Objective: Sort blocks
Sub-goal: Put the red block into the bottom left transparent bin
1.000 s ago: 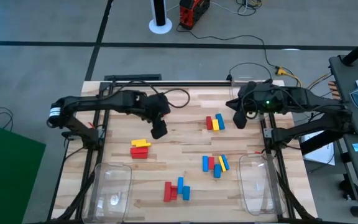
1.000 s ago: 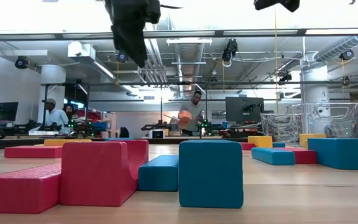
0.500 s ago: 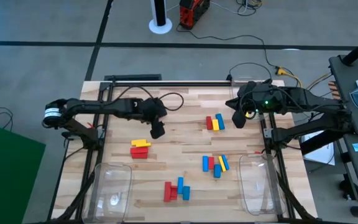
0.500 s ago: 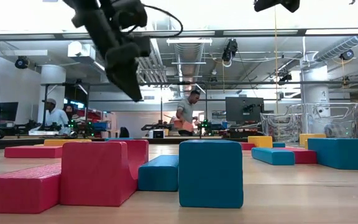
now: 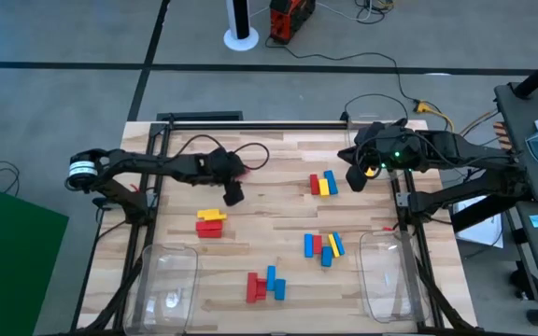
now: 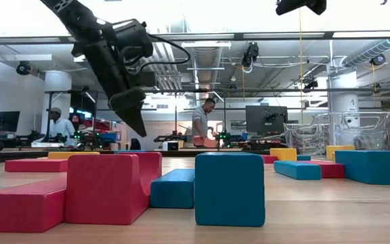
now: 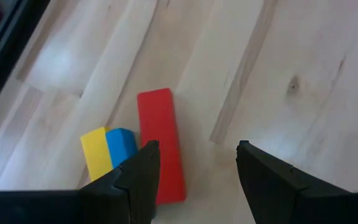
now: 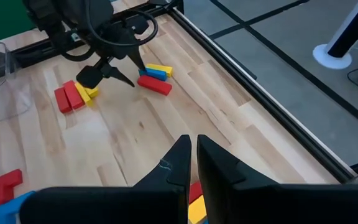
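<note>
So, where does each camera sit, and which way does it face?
High: above the table, facing down; left tool and right tool show.
Low: at table height, facing across blocks; left tool above.
Left wrist: facing down at red block; own open fingers.
Right wrist: facing across table; own shut fingers.
Shared: both wrist views show the red block.

Your table (image 5: 278,201) is pale wood planks, butcher-block style, smooth with a light satin sheen and visible grain and a knot in the left wrist view. The blocks (image 5: 323,184) look like solid matt painted pieces in red, yellow and blue, with soft rounded edges; up close the red block (image 7: 161,143) shows almost no glare. The two bins (image 5: 166,285) at the table's near corners are clear, glossy plastic. Both arms are dark matt, and the left gripper's fingers (image 7: 138,180) look like plain black plastic.
</note>
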{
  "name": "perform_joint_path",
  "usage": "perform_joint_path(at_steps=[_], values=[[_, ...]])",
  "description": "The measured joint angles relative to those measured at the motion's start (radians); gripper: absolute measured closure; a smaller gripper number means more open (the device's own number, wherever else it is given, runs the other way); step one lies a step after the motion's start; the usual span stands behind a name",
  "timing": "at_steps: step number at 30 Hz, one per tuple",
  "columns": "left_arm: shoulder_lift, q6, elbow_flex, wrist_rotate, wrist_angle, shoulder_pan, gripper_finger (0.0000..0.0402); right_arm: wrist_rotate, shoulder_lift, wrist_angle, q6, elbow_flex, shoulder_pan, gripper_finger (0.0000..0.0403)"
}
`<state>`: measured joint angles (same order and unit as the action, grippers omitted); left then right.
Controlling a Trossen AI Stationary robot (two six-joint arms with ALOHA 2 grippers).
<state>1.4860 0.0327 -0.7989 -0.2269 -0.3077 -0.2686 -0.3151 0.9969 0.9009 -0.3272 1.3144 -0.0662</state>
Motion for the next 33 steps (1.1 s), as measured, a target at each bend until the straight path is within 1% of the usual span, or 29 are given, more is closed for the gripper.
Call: perform_joint_path(at_steps=[2, 4, 6, 8, 9, 10, 15, 22, 28, 33], values=[[0.0, -0.002, 0.016, 0.022, 0.027, -0.01, 0.0221, -0.001, 0.0, 0.0, -0.004, 0.0, 0.0, 0.0385], [0.0, -0.002, 0.027, 0.033, 0.031, -0.02, 0.0244, -0.001, 0.0, 0.0, -0.004, 0.0, 0.0, 0.0385], [0.0, -0.001, 0.029, 0.034, 0.031, -0.031, 0.0291, -0.001, 0.0, 0.0, -0.009, 0.0, 0.0, 0.0385], [0.0, -0.006, 0.029, 0.057, 0.034, -0.042, 0.036, -0.002, 0.002, 0.0, -0.014, 0.0, 0.0, 0.0385], [0.0, -0.009, 0.029, 0.072, 0.037, -0.048, 0.038, -0.002, 0.002, 0.0, -0.014, 0.0, 0.0, 0.0385], [0.0, -0.011, 0.029, 0.079, 0.042, -0.053, 0.0386, -0.004, 0.003, 0.0, -0.014, 0.0, 0.0, 0.0385], [0.0, -0.025, 0.029, 0.057, 0.059, -0.081, 0.0399, -0.035, 0.009, 0.0, -0.013, 0.0, 0.0, 0.0385], [0.0, -0.032, 0.042, 0.053, 0.064, -0.116, 0.0401, -0.053, 0.019, 0.006, -0.013, -0.001, 0.0, 0.0385], [0.0, -0.028, 0.069, 0.054, 0.114, -0.116, 0.0401, -0.053, 0.02, 0.008, -0.013, -0.006, 0.0, 0.0385], [0.0, 0.016, 0.101, 0.06, 0.154, -0.118, 0.0401, -0.062, 0.02, 0.007, -0.013, -0.006, 0.0, 0.0385]])
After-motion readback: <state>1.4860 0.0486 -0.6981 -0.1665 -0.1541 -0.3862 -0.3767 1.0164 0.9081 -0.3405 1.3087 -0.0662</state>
